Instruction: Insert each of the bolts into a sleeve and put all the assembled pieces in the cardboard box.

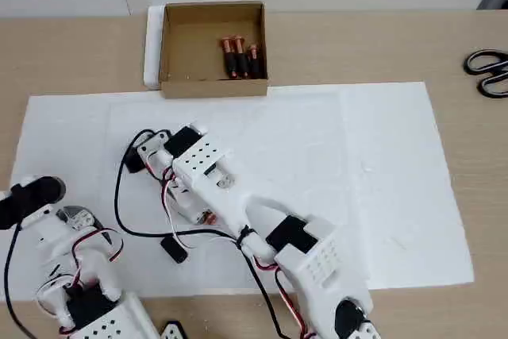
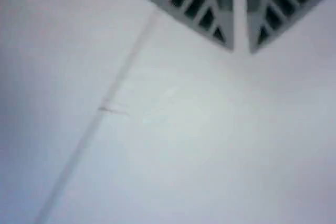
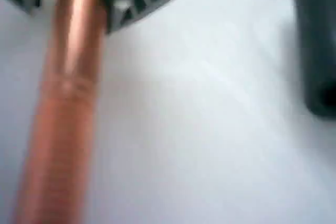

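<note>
My right gripper (image 3: 73, 3) is shut on a copper bolt (image 3: 63, 119), which hangs down close over the white paper. A black sleeve (image 3: 316, 45) lies on the paper a short way from the bolt. In the high view the right arm stretches to the left-centre of the sheet, the bolt (image 1: 208, 217) peeks out under it, and the sleeve (image 1: 175, 248) lies just in front of it. My left gripper (image 2: 240, 50) is shut and empty above bare paper at the front left. The cardboard box (image 1: 178, 37) at the back holds three assembled pieces (image 1: 240, 57).
A white paper sheet (image 1: 357, 180) covers the middle of the table. A white foam block (image 1: 153, 45) stands against the box's left side. Scissors (image 1: 488, 73) lie at the far right edge. Black cables (image 1: 127, 220) loop between the two arms.
</note>
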Controlling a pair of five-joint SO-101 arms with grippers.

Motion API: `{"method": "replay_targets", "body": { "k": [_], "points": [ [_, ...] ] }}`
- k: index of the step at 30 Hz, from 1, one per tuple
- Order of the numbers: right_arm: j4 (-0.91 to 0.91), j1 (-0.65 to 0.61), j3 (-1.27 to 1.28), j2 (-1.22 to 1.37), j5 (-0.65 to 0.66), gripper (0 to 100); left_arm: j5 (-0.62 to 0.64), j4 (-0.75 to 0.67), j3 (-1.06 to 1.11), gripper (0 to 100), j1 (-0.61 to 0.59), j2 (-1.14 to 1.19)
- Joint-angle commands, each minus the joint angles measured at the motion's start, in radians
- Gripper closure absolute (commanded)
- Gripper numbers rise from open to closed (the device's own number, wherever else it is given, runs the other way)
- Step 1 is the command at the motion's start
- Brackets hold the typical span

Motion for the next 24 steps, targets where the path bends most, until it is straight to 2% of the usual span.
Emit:
{"method": "replay_targets", "body": {
  "k": [1, 6, 8, 13, 19, 24],
  "points": [
    [0.088, 0.058, -0.091, -0.010, 0.112, 99.5, -0.005, 0.000, -0.024, 99, -0.002, -0.012],
    [0.088, 0.116, -0.201, -0.015, 0.425, 99.5, -0.005, 0.000, -0.024, 99, -0.002, -0.012],
    [0.090, 0.125, -0.259, -0.015, 0.512, 99.5, -0.005, 0.000, -0.024, 99, -0.002, -0.012],
    [0.090, 0.111, -0.307, -0.010, 0.641, 99.5, -0.005, 0.000, -0.024, 99, -0.002, -0.012],
    [0.090, 0.104, -0.302, 0.021, 0.899, 99.5, -0.005, 0.000, -0.024, 99, -0.002, -0.012],
    [0.087, 0.108, -0.305, 0.058, 0.933, 99.3, -0.005, 0.000, -0.024, 99, -0.002, -0.012]
  ]
}}
